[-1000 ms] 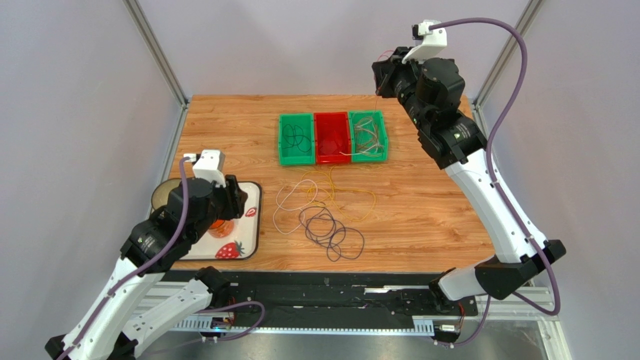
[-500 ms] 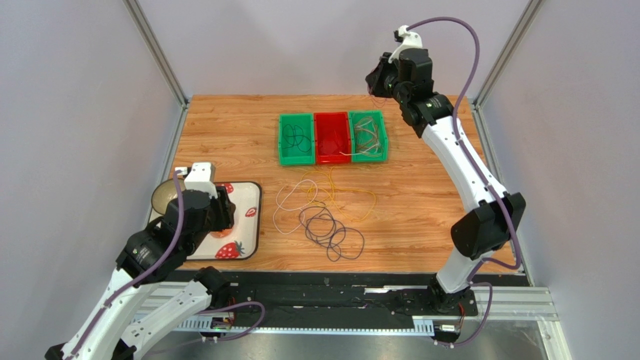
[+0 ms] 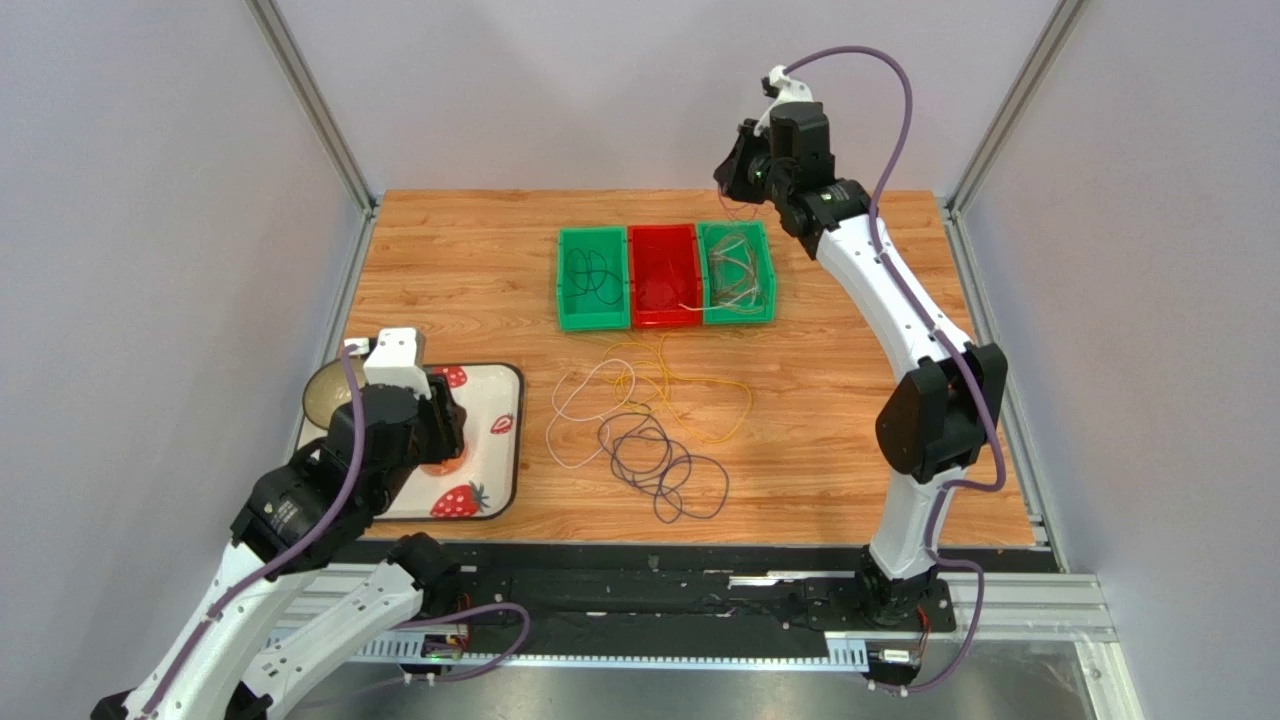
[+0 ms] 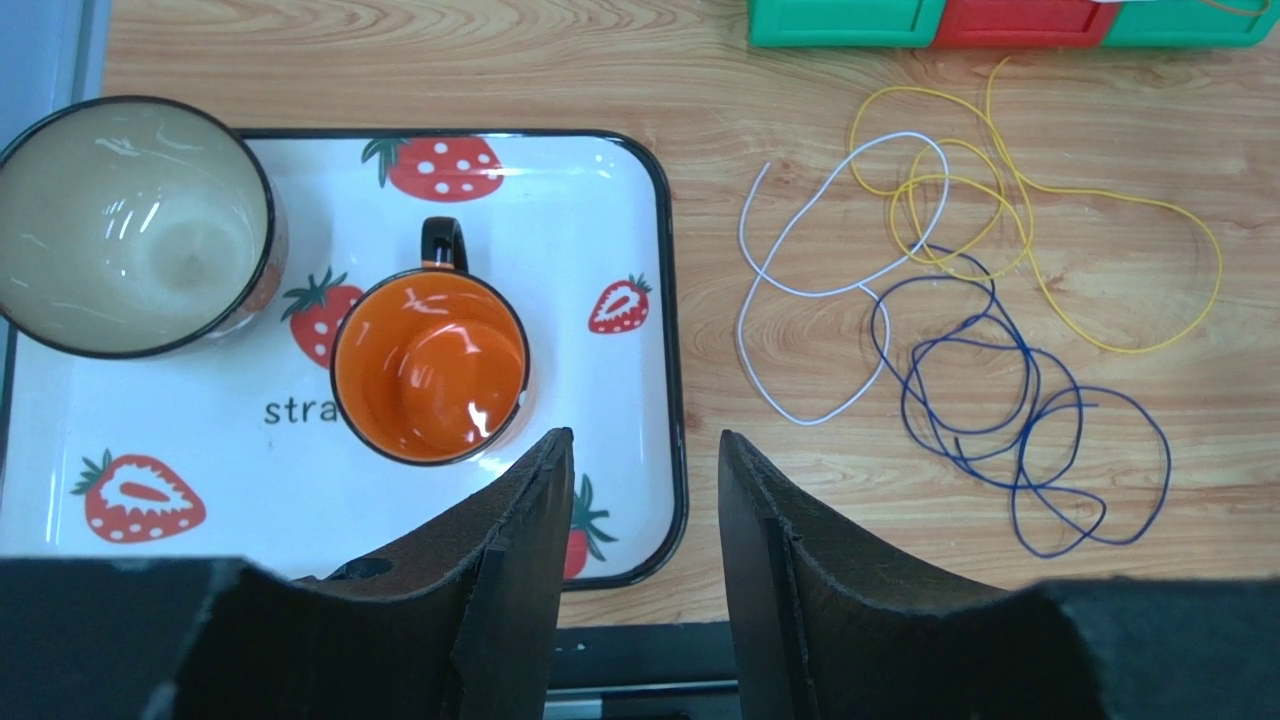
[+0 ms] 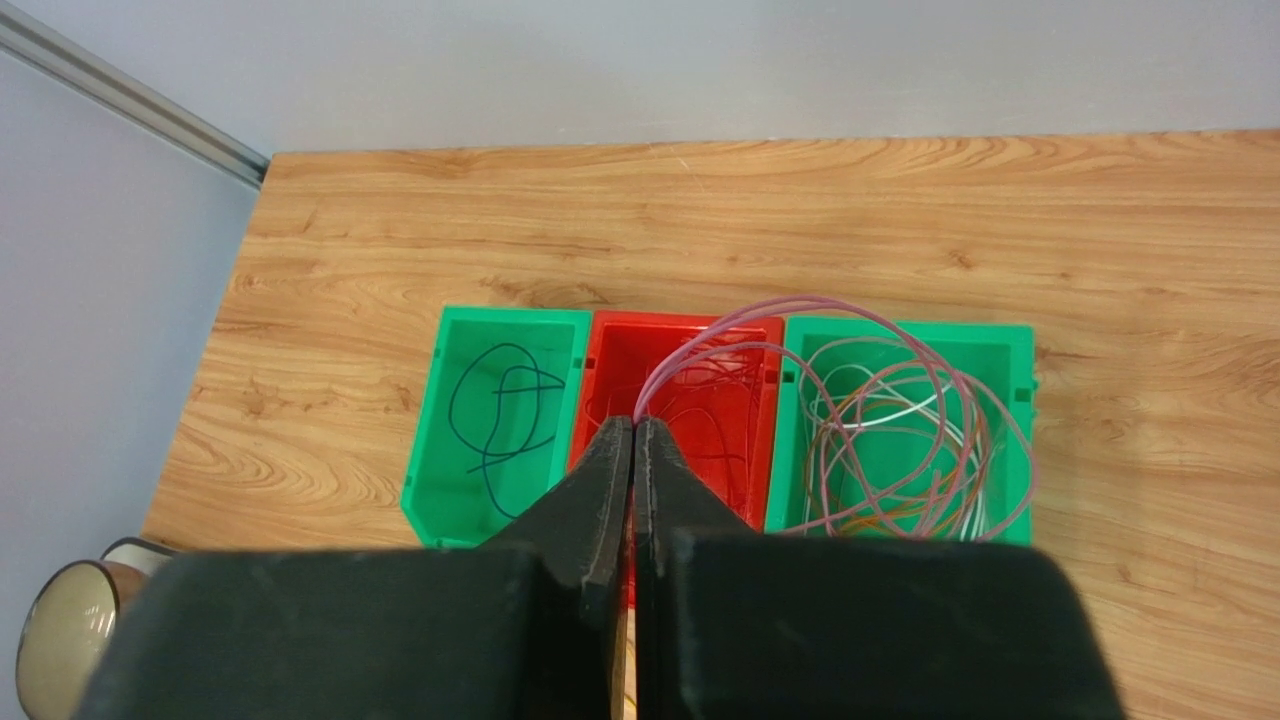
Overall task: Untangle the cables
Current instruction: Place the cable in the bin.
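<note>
**Overhead, my right jaws pinch a pink cable above the bins**

Up at the far side of the worktop (image 3: 842, 405), my right arm (image 3: 902, 323) reaches high over a row of three bins. My right jaws are clenched tight, and a thin pink cable (image 5: 819, 302) comes out from between their tips. Its wide loops hang in front of the red bin (image 5: 631, 323) in the middle and the right green bin (image 5: 992, 333). I cannot tell whether the lowest loops touch the bin floor.

The right green bin also holds a white cable (image 5: 887, 420) among other pale loops. The left green bin (image 5: 511, 317) holds one dark cable (image 5: 504, 405), curled on its floor.

My left jaws are released, standing about half apart with nothing between them. They hover over the near edge of a strawberry-print tray (image 4: 601, 195) at the left of the worktop. An orange mug (image 4: 428, 365) sits on that tray just ahead of the jaws, and a beige bowl (image 4: 132, 225) stands beside it at the tray's far left corner.

More cables lie loose on the bare wood, between the tray and the bins. A white loop (image 4: 819, 285) lies nearest the tray. Yellow loops (image 4: 1052, 255) spread behind it, towards the bins. A dark blue-purple coil (image 4: 1022, 420) lies nearest my bases. The three overlap where they meet, the white and the dark strands both crossing the yellow. None of them touches the tray.
</note>
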Robot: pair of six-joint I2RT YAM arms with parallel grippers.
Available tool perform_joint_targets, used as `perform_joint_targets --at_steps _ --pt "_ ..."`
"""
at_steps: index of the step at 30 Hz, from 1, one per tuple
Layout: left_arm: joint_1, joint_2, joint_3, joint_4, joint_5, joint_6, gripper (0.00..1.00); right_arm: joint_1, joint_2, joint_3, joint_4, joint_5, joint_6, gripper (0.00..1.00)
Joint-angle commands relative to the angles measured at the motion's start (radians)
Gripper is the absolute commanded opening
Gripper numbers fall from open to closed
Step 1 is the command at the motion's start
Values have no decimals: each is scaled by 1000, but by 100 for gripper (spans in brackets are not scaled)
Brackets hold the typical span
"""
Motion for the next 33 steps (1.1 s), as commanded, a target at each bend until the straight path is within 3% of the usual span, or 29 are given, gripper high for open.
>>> perform_joint_targets --at_steps 1,22,33 --pt "8 3 8 21 -12 -4 49 -22 71 40 17 -74 47 0" --pt "37 2 3 29 -1 2 48 -85 288 -10 51 -342 166 0" --pt "42 0 3 32 2 4 47 -93 357 -32 51 -373 174 0"
